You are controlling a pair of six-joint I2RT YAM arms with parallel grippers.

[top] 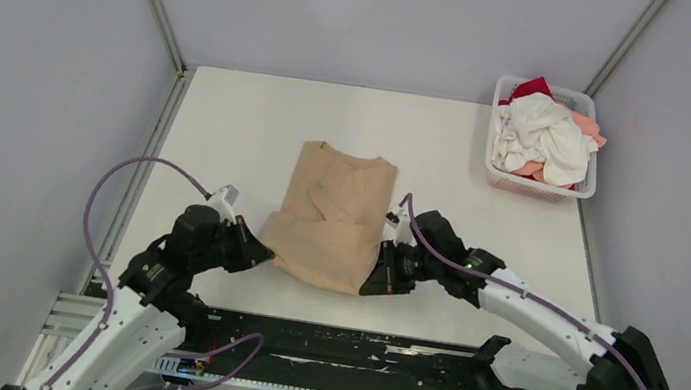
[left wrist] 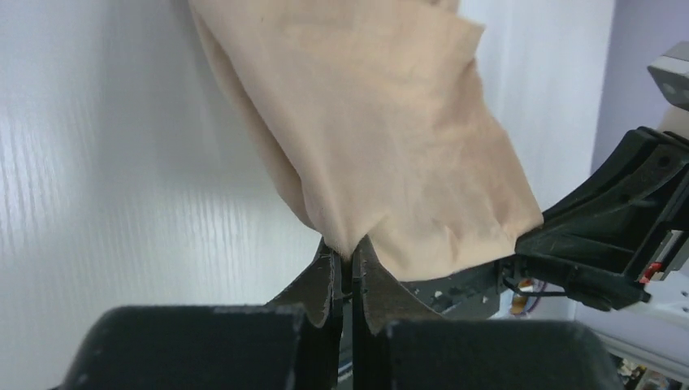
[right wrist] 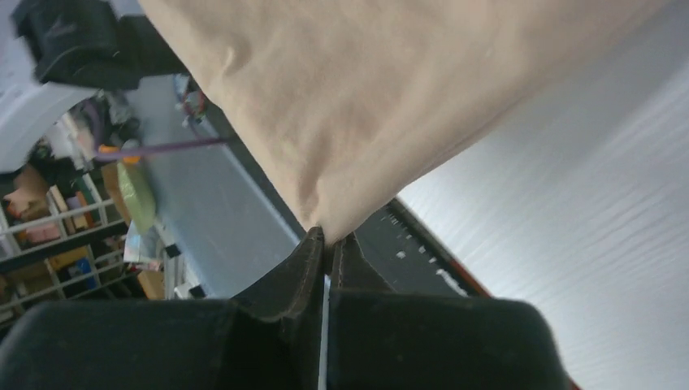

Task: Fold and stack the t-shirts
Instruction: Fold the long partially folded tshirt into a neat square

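Tan t-shirt (top: 333,219) is pinched at both near hem corners: the left gripper (left wrist: 345,252) is clamped tight on the left corner, the right gripper (right wrist: 329,242) on the right. This one tee lies mid-way across the table (top: 230,119), its long axis running away from the arms and its collar at the far end. At far right, one white basket (top: 536,187) holds a heap of shirts (top: 542,140), white, coral-pink and red; how many cannot be told.

White table (top: 232,109) between plain pale grey walls (top: 36,64)
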